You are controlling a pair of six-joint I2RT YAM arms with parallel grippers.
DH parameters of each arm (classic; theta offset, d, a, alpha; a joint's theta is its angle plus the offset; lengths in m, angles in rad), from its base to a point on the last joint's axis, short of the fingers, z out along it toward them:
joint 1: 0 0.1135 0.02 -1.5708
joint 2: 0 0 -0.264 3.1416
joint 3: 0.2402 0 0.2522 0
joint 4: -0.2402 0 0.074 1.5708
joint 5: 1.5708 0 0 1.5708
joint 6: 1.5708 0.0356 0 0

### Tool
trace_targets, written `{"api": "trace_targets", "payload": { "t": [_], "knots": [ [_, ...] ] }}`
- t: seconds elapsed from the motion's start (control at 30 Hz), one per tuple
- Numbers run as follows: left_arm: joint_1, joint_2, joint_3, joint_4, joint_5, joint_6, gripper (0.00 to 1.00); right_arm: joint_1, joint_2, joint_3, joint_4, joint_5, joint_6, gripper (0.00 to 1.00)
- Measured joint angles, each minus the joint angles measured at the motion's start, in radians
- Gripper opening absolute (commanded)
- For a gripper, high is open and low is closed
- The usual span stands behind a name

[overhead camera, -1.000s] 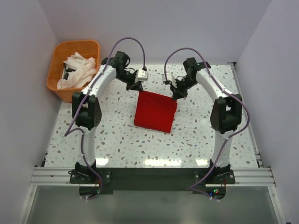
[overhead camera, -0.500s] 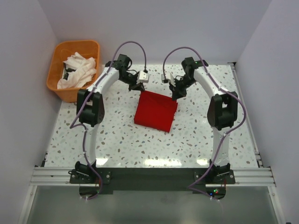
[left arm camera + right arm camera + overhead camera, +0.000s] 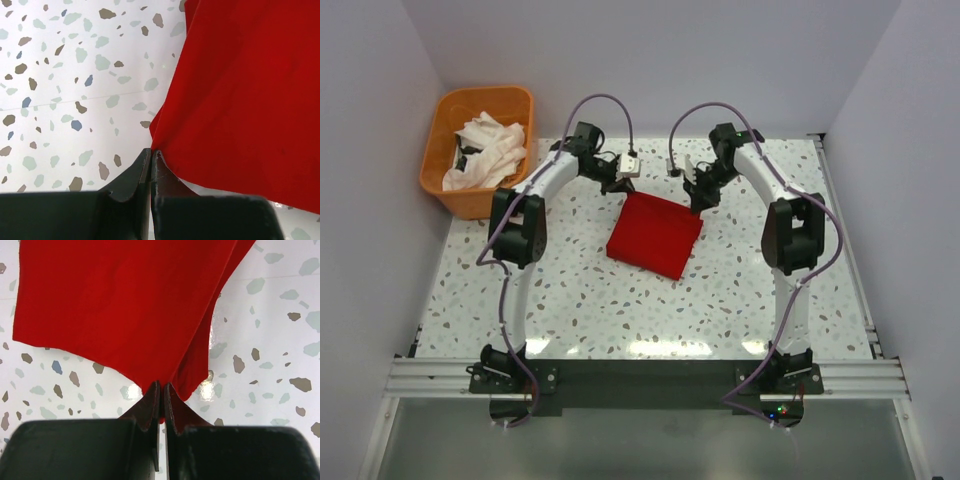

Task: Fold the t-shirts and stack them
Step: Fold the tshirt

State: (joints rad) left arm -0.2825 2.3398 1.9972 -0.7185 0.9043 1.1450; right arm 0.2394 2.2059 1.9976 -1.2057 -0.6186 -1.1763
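A folded red t-shirt (image 3: 654, 234) lies near the middle of the speckled table (image 3: 580, 290), its far edge lifted a little. My left gripper (image 3: 621, 186) is shut on the shirt's far left corner (image 3: 156, 145). My right gripper (image 3: 697, 202) is shut on the far right corner, where red cloth (image 3: 125, 305) runs between the closed fingertips (image 3: 154, 395). In the wrist views the shirt hangs away from both grippers over the table. White t-shirts (image 3: 485, 150) lie crumpled in the orange basket (image 3: 442, 120) at the far left.
The orange basket stands on the table's far left corner. White walls close in the back and both sides. The metal rail (image 3: 640, 375) with both arm bases runs along the near edge.
Both grippers have carried the shirt's far corners slightly to the right, and the shirt has slid and turned a little with them. Both grips stay shut.
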Motion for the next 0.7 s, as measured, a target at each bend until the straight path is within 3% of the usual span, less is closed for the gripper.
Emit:
{"api": "trace_targets", "payload": {
  "t": [0.7],
  "knots": [
    [-0.011,-0.023,-0.106,0.225,0.106,-0.064,0.0,-0.027,-0.002,-0.016,-0.072,-0.003,-0.01,0.0]
  ]
}}
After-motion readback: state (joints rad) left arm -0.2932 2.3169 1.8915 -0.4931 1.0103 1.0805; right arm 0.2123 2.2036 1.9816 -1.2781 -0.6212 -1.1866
